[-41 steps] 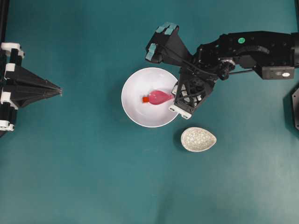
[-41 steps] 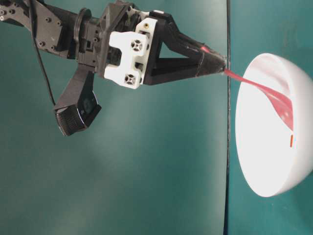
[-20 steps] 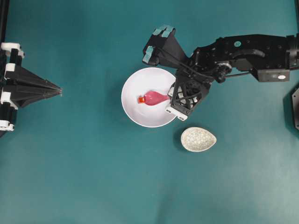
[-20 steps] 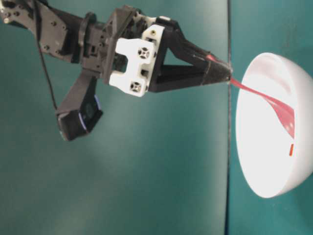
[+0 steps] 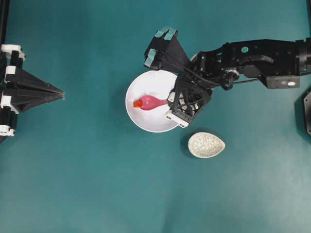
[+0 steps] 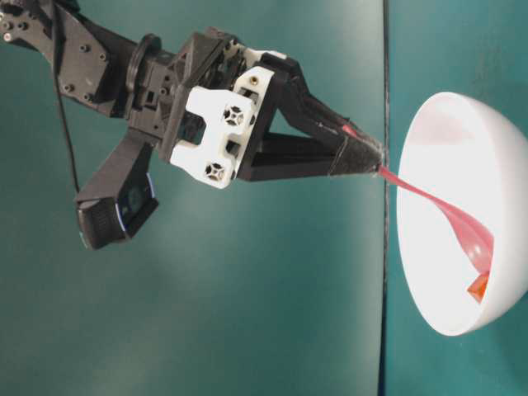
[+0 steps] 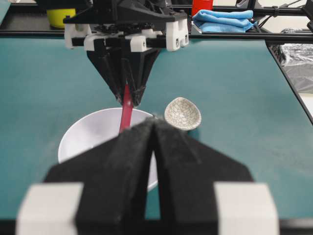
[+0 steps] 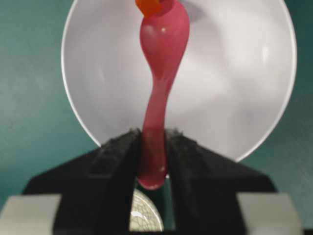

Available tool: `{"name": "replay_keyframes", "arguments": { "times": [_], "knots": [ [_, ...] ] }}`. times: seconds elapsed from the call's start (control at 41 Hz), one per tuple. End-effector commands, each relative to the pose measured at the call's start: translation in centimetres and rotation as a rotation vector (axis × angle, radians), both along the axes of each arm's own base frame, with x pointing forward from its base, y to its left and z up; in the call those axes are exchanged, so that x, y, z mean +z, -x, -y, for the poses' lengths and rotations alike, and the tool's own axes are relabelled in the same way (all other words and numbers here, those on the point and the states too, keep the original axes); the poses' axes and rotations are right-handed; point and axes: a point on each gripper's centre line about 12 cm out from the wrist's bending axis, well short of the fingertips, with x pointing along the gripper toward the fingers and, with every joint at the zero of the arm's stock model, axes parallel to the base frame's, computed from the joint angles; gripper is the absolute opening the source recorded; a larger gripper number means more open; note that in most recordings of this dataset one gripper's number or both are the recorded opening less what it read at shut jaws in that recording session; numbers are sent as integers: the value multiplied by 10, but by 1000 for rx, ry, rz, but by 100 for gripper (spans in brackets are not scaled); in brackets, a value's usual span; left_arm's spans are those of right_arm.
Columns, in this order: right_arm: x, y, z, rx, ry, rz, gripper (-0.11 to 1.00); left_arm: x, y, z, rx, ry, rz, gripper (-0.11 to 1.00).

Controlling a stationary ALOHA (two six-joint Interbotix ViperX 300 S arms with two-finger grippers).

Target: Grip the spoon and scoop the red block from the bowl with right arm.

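Observation:
My right gripper (image 5: pixel 171 100) is shut on the handle of the pink-red spoon (image 5: pixel 151 102), and its jaws hang over the right rim of the white bowl (image 5: pixel 146 120). The scoop lies inside the bowl and points left. The small red block (image 5: pixel 138 103) touches the scoop's tip near the left inner wall. In the right wrist view the spoon (image 8: pixel 164 49) runs from my right gripper (image 8: pixel 152 134) up to the block (image 8: pixel 148 7). From table level, the block (image 6: pixel 478 288) lies just under the spoon's (image 6: pixel 450 216) tip. My left gripper (image 5: pixel 61 95) rests shut at the far left.
A small speckled egg-shaped dish (image 5: pixel 206 144) stands just right of and below the bowl, under my right wrist. In the left wrist view a blue cloth (image 7: pixel 222 22) and a yellow object (image 7: pixel 61 17) lie beyond the table's far rail.
My right gripper has moved left with the spoon, sliding the scoop across the bowl. The block has been pushed left ahead of the tip. My left arm has not moved.

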Motion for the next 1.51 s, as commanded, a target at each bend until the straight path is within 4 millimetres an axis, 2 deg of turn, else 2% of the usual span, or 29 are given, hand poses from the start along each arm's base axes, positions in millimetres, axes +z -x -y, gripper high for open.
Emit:
{"name": "replay_keyframes", "arguments": {
  "times": [0.0, 1.073, 1.22, 1.293, 1.488],
  "knots": [
    [17, -7, -1, -4, 2, 64, 25, 11, -2, 1, -4, -3, 32, 0],
    [25, -8, -1, -17, 7, 129, 22, 12, -3, 1, -4, -3, 34, 0],
    [27, -7, -2, -23, -1, 129, 20, 11, -2, 1, -5, -3, 32, 0],
    [30, -6, -2, -28, -8, 135, 11, 12, -3, 1, -4, -3, 34, 0],
    [40, 7, -4, -31, -12, 154, 11, 12, -3, 1, -4, -3, 34, 0]
  ]
}}
